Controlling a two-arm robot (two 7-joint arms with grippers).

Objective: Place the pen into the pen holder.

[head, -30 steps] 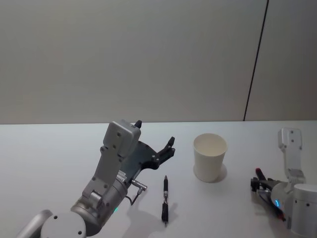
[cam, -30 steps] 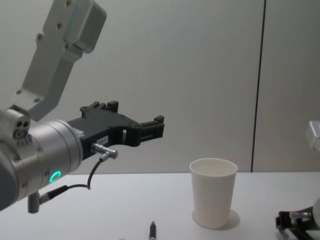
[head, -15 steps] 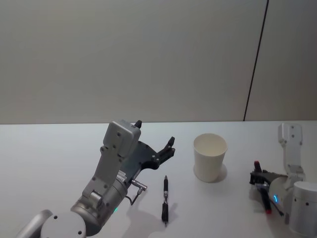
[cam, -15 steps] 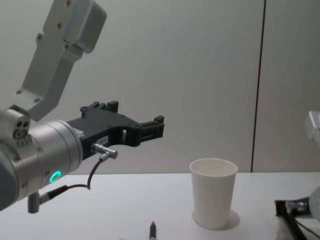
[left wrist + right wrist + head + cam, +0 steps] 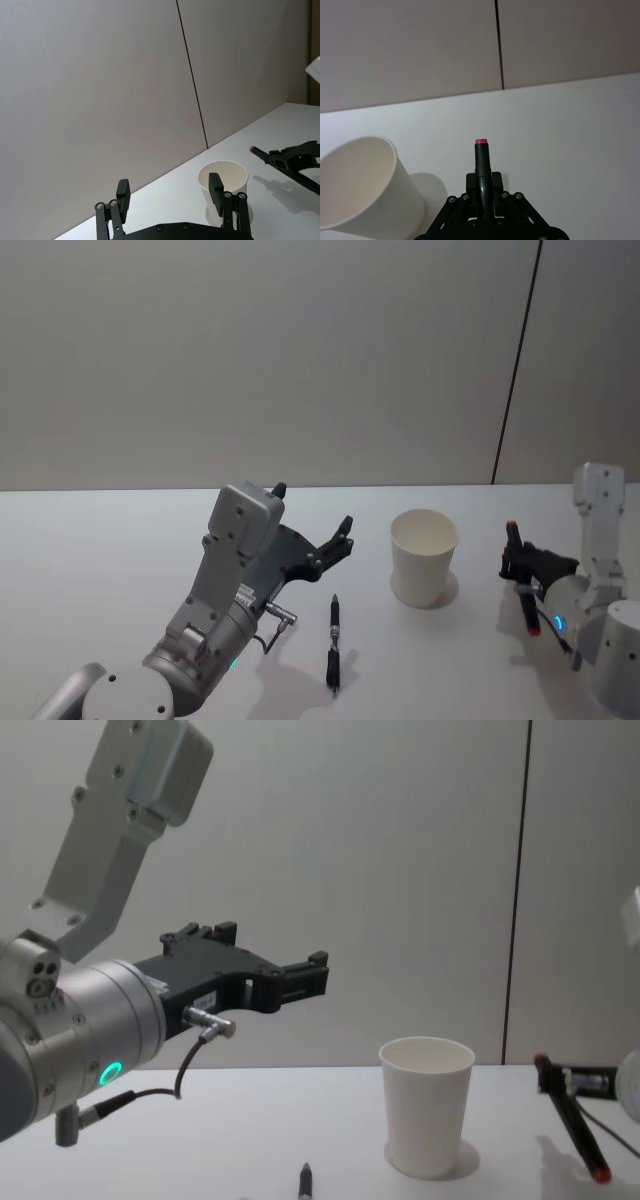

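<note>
A white paper cup, the pen holder (image 5: pixel 424 557) (image 5: pixel 425 1105), stands upright on the table right of centre. My right gripper (image 5: pixel 521 563) (image 5: pixel 563 1079) is shut on a black pen with red ends (image 5: pixel 524 585) (image 5: pixel 572 1122), held tilted above the table just right of the cup. In the right wrist view the pen (image 5: pixel 482 158) sticks out past the gripper (image 5: pixel 482 194), with the cup (image 5: pixel 365 186) beside it. My left gripper (image 5: pixel 313 508) (image 5: pixel 169 189) (image 5: pixel 272 952) hangs open and holds nothing, left of the cup (image 5: pixel 223 181).
A second black pen (image 5: pixel 334 640) (image 5: pixel 305 1182) lies flat on the white table (image 5: pixel 100 540), in front of the left gripper and left of the cup. A grey wall with a dark vertical seam (image 5: pixel 515 370) stands behind the table.
My right gripper has risen from the table with the red-ended pen and come closer to the cup. The left arm, the cup and the lying pen have not moved.
</note>
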